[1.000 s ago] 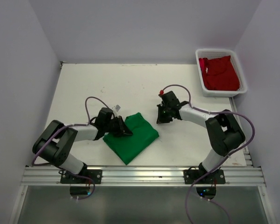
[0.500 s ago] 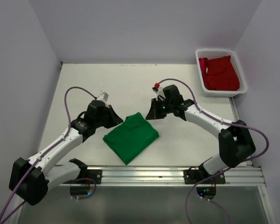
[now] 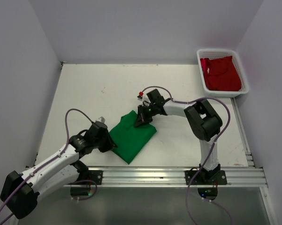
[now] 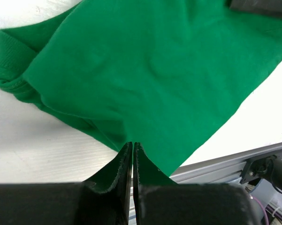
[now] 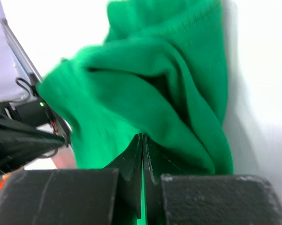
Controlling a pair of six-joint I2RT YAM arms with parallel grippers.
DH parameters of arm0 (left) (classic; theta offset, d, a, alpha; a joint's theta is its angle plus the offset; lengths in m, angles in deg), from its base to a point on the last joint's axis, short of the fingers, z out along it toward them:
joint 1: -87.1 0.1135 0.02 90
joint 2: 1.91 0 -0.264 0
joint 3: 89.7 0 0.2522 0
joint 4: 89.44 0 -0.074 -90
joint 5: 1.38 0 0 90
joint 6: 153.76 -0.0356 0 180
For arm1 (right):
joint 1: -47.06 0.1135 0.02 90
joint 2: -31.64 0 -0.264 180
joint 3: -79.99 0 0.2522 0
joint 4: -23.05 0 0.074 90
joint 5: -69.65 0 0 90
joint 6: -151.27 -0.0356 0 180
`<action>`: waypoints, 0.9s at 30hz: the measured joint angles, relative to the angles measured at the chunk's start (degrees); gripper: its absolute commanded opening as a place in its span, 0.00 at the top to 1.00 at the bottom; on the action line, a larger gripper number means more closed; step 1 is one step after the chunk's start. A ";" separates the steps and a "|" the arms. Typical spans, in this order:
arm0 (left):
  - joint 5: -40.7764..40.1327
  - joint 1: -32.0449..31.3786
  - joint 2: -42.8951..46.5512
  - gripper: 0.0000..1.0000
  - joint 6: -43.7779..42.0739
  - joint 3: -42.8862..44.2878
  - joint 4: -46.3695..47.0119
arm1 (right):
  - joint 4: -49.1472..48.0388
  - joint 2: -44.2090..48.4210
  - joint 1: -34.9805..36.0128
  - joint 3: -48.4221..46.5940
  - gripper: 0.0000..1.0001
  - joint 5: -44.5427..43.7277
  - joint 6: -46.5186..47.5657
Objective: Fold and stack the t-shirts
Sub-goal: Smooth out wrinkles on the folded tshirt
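The green t-shirt point(image 3: 133, 136) point(image 4: 155, 70) point(image 5: 169, 93) lies folded into a diamond near the table's front edge. My left gripper point(image 3: 111, 144) point(image 4: 132, 143) is shut, its tips touching the shirt's near-left edge, and I see no cloth between the jaws. At the shirt's far corner my right gripper point(image 3: 141, 122) point(image 5: 142, 136) is shut too, tips down on the bunched folds. The red t-shirt point(image 3: 221, 74) lies crumpled in the white basket point(image 3: 224, 93) at the back right.
A metal rail point(image 3: 145, 176) point(image 4: 225, 159) runs along the front edge just beyond the green shirt's near corner. Purple cables loop over both arms. Bare white table surface point(image 3: 108, 84) spreads behind the shirt up to the back wall.
The left gripper lifted off the shirt's left side, then came down at its near-left edge. The right gripper moved left across the table onto the shirt's far corner.
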 measured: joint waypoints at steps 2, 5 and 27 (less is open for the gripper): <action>-0.68 -0.83 0.09 0.93 0.46 0.28 -0.79 | -0.15 -0.44 0.00 -1.99 1.00 -0.26 0.02; -1.66 -1.64 0.11 0.93 1.36 0.55 -1.84 | 0.76 -0.70 0.00 -3.85 1.00 -3.02 0.31; -4.22 -3.50 -1.57 0.94 3.34 1.20 -4.55 | 3.43 14.93 3.45 2.93 1.00 1.31 3.63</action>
